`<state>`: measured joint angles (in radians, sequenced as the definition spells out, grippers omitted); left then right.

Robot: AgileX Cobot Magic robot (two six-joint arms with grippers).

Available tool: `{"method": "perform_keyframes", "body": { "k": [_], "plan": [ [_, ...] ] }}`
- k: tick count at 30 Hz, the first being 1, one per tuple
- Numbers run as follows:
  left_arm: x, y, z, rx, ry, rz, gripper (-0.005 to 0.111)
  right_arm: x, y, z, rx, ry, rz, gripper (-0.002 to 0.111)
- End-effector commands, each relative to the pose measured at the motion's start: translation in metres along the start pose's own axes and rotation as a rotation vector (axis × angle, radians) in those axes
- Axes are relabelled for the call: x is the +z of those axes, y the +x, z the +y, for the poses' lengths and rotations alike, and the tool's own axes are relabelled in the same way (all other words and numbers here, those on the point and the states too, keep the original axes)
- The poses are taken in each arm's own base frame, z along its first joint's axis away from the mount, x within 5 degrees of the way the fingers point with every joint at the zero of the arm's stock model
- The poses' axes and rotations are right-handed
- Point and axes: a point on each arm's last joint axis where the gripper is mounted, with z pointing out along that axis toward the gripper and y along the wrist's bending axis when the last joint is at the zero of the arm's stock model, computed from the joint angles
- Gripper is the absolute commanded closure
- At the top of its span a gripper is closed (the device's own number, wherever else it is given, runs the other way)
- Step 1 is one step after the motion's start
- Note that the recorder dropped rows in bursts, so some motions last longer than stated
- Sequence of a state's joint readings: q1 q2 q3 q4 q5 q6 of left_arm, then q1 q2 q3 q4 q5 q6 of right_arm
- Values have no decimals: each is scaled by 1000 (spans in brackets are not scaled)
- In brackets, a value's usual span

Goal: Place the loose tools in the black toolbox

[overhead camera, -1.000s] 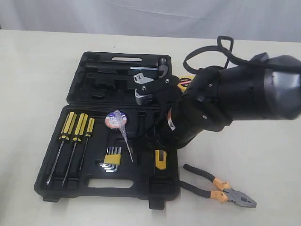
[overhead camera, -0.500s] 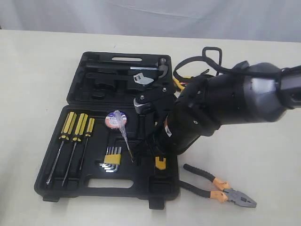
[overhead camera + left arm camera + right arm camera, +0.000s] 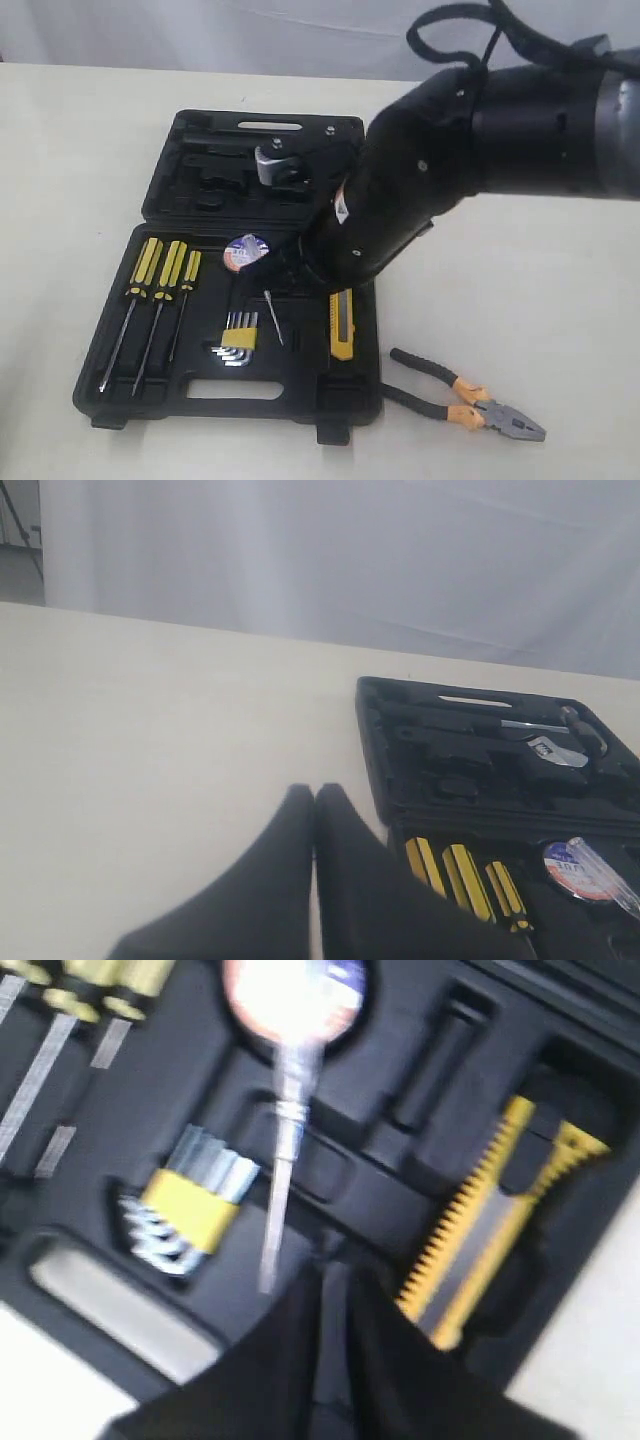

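From where I stand, the large black moulded-plastic toolbox lies open and flat on the pale table, so every recess faces up. The yellow-and-black utility knife lies in a slot at the right end of the near half. The black tape roll with a white-blue label sits in its round well.

The right claw hangs over the clear tester screwdriver in the case. Its fingers are close together with nothing between them, but the blur stops me telling whether they quite meet. The left claw is pinched together and empty, parked over bare table left of the case, out of the way.

The grey pliers with black-orange handles lie loose on the table near the case's near right corner. I cannot see the tape measure.
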<state>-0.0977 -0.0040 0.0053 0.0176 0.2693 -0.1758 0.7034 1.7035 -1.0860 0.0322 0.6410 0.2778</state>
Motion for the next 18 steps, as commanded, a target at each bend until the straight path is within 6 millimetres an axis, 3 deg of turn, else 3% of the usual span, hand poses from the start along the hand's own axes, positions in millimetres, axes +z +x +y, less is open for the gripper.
{"method": "perform_keyframes", "body": {
  "k": [1, 3, 12, 18],
  "plan": [
    [0, -1, 0, 7, 4, 0, 107, -13, -14, 9, -47, -56, -30, 66],
    [0, -1, 0, 7, 4, 0, 107, -9, -14, 9, -51, -52, -6, 60],
    [0, -1, 0, 7, 4, 0, 107, 44, -10, 7, -97, -21, 118, 66],
    [0, -1, 0, 7, 4, 0, 107, 57, -15, 9, -85, -37, 89, 66]
  ]
}}
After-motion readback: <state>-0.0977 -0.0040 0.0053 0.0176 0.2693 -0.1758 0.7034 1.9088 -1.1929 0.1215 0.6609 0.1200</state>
